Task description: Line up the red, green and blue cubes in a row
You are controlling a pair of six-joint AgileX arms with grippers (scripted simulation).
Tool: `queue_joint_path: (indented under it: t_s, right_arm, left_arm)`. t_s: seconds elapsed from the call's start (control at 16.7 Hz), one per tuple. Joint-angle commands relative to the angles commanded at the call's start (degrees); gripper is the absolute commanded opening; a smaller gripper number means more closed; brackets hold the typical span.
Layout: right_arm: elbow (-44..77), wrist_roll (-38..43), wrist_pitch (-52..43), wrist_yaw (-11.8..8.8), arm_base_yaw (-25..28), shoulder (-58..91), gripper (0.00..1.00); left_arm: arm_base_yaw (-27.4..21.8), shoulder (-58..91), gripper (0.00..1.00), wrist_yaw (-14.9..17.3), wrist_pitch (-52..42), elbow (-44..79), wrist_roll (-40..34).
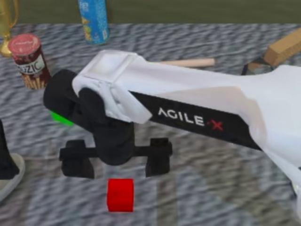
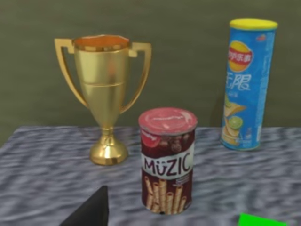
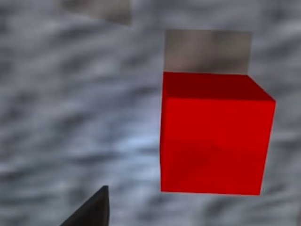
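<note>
Our right claw [image 1: 116, 157] hangs over the worktop [image 1: 211, 188] with its two fingers spread wide apart, grasping nothing. The red cube [image 1: 120, 194] sits just near of it, free on the surface. The green cube [image 1: 60, 117] shows only as a sliver to the left, mostly hidden under our right arm; our left claw's state we cannot tell.

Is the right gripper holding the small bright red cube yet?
No. In the top view the right gripper hangs with jaws spread wide, and the small bright red cube sits apart on the table, untouched.
</note>
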Motion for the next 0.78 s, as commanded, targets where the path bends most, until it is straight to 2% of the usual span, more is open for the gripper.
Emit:
queue_joint_path:
  t_s: [0.36, 0.6, 0.78]
  right_arm:
    - [-15.1, -9.5, 9.6, 4.6, -8.3, -19.3, 1.0]
    - [-33.1, -19.3, 19.7, 7.2, -17.8, -42.1, 1.0]
    - [-49.7, -27.6, 28.3, 8.1, -26.0, -61.6, 1.0]
  left_arm:
    - [-1.6, 16.8, 1.0, 0.1, -10.2, 16.4, 1.7]
    - [-3.1, 38.2, 1.0, 0.0, -21.4, 34.2, 3.5]
    - [-4.5, 57.7, 1.0, -0.1, -31.0, 48.6, 5.1]
